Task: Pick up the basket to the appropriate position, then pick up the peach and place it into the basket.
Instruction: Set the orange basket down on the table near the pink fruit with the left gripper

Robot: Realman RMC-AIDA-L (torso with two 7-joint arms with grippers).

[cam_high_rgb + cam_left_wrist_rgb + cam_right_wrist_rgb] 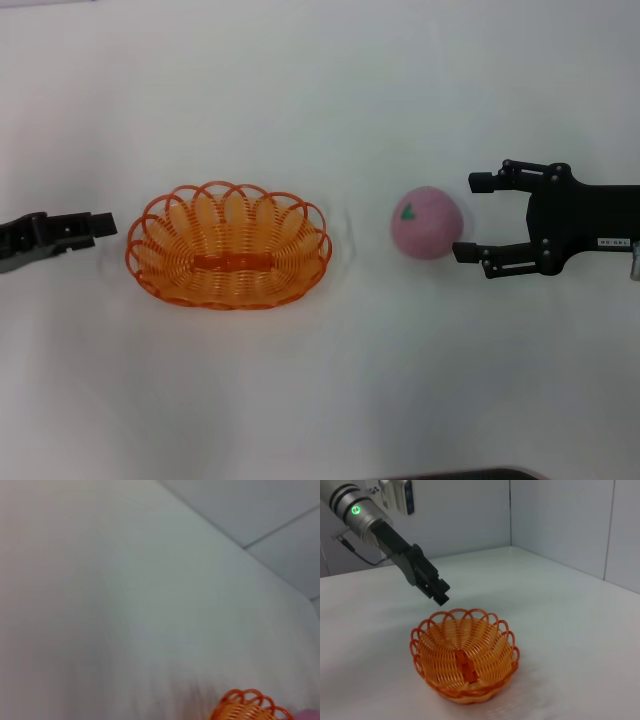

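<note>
Orange looped strands form the basket (228, 246), which is seen resting upright on the white table (320, 90), left of the middle in the head view, its scalloped rim unobstructed all round. Bare tabletop is shown on every side of it. The left gripper (98, 226) is held just beside the basket's left rim, apart from it, with its fingers part open; in the right wrist view the same gripper (440, 591) is seen raised above and behind the far rim, not touching. Only a piece of the basket's rim (248, 706) is caught at the edge of the left wrist view. The peach (427, 222) is set on the table to the right of the basket, a clear strip of tabletop between them. The right gripper (470, 218) is spread wide just at the peach's right side, one fingertip (482, 182) beyond it and the other nearer; contact with the fruit cannot be made out.
</note>
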